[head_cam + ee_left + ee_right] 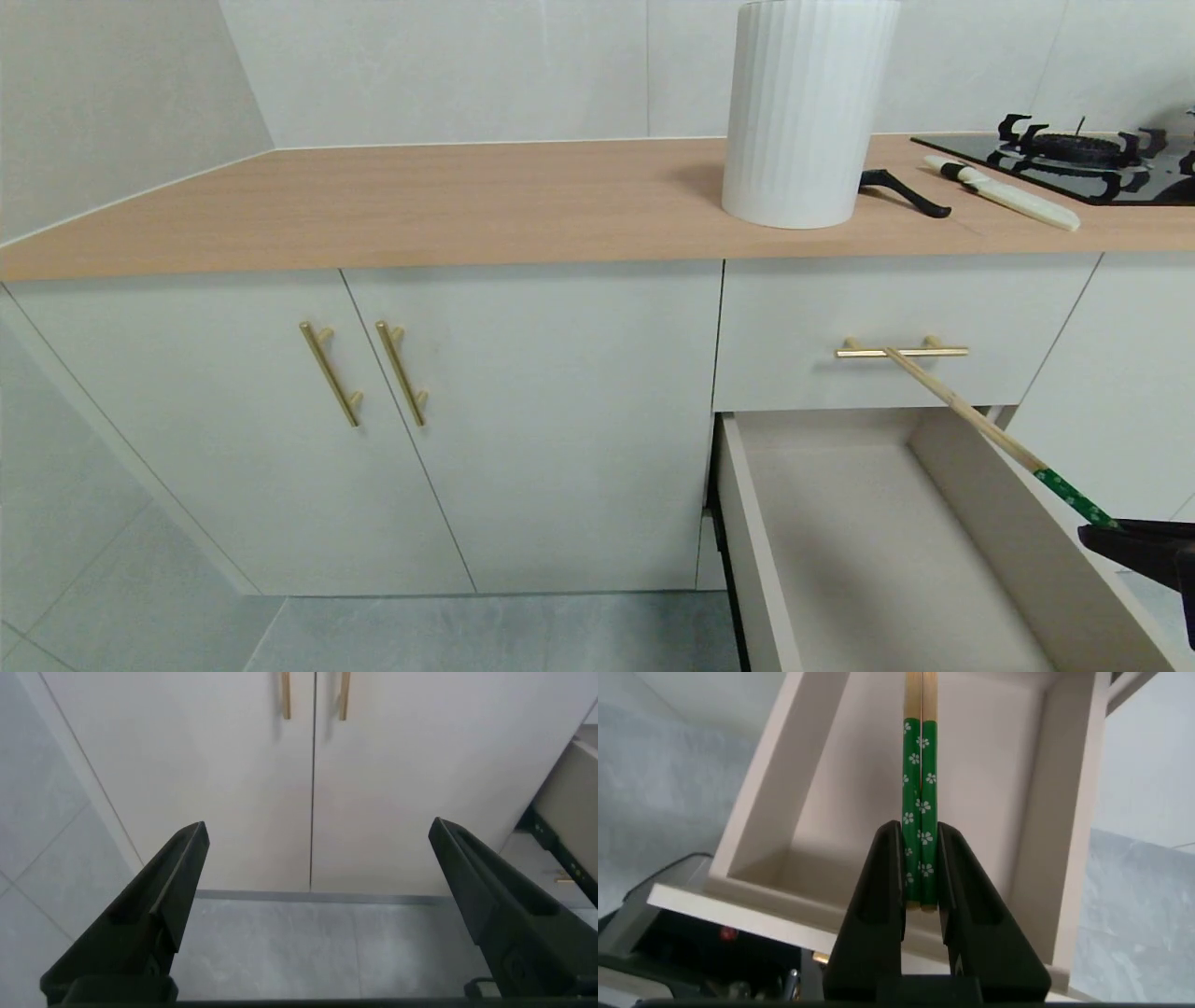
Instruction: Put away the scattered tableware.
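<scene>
- Wood-look countertop spans 9 to 3 o'clock in the head view, with a tiled wall behind it.
- White cabinet doors sit below it at 7 o'clock, each with a gold handle.
- Open drawer is at 5 o'clock, pulled out under a shut upper drawer front.
- White ribbed canister stands upright on the counter at 1 o'clock.
- Black gas hob is at 2 o'clock, at the counter's right end.
- Left gripper has its fingers spread wide with nothing between them. It faces the cabinet doors and the floor.
- Right gripper is at 4 o'clock, clamped on the green flowered end of the chopsticks.
- The chopsticks are a pair, side by side and tilted, above the drawer's right wall.
  - Their bare tips overlap the upper drawer's gold bar handle in the head view. Can't tell whether they touch it.
- Sheathed knife lies flat on the counter between the canister and the hob.
- Black handle pokes out from behind the canister, just beside the knife.
</scene>
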`<state>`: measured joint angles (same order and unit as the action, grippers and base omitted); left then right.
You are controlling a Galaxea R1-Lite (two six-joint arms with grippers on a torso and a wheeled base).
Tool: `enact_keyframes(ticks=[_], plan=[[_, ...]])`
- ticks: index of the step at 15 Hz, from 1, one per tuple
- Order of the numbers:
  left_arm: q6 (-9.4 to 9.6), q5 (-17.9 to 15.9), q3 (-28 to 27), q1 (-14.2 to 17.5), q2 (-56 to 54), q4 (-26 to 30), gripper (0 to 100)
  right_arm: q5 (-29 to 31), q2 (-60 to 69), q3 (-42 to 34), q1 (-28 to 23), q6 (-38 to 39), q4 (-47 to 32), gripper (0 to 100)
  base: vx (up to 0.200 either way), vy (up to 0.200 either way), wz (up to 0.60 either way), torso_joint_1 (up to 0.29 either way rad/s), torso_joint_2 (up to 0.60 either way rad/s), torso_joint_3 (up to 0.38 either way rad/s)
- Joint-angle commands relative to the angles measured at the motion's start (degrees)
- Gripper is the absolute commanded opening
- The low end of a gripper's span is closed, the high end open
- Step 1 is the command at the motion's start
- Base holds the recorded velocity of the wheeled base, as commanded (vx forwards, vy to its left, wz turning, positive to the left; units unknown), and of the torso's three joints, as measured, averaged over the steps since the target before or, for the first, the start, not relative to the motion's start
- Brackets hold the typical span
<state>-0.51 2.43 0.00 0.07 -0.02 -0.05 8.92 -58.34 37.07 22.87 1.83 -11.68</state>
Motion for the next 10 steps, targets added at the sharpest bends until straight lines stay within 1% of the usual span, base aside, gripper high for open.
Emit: enact_keyframes(ticks=[1, 2, 4, 6, 8, 9, 10], plan=[[-0.02, 0.0, 0.0, 0.0, 0.0, 0.0, 100, -0.1, -0.6, -0.2, 0.2, 0.0, 0.0, 0, 0.0, 0.0, 0.0, -0.007, 0.03, 0.051], [-0.02, 0.0, 0.0, 0.0, 0.0, 0.0, 100, -0.2, -0.6, -0.6, 0.7, 0.0, 0.0, 0, 0.0, 0.0, 0.0, 0.0, 0.0, 0.0], [-0.02, 0.0, 0.0, 0.0, 0.0, 0.0, 100, -0.4, -3.2, -2.2, 4.2, -0.7, 0.0, 0, 0.0, 0.0, 0.0, 0.0, 0.0, 0.0], [-0.02, 0.0, 0.0, 0.0, 0.0, 0.0, 100, -0.8, -7.0, -3.6, 4.8, -0.9, 0.6, 0, 0.0, 0.0, 0.0, 0.0, 0.0, 0.0], [-0.02, 0.0, 0.0, 0.0, 0.0, 0.0, 100, -2.7, -17.2, -4.3, 5.3, -0.1, 1.8, 0, 0.0, 0.0, 0.0, 0.0, 0.0, 0.0], [-0.02, 0.0, 0.0, 0.0, 0.0, 0.0, 100, -3.7, -20.7, -4.1, 5.3, 1.9, 2.0, 0, 0.0, 0.0, 0.0, 0.0, 0.0, 0.0], [-0.02, 0.0, 0.0, 0.0, 0.0, 0.0, 100, -4.3, -25.8, -3.5, 5.3, 5.4, 3.3, 0, 0.0, 0.0, 0.0, 0.0, 0.0, 0.0]])
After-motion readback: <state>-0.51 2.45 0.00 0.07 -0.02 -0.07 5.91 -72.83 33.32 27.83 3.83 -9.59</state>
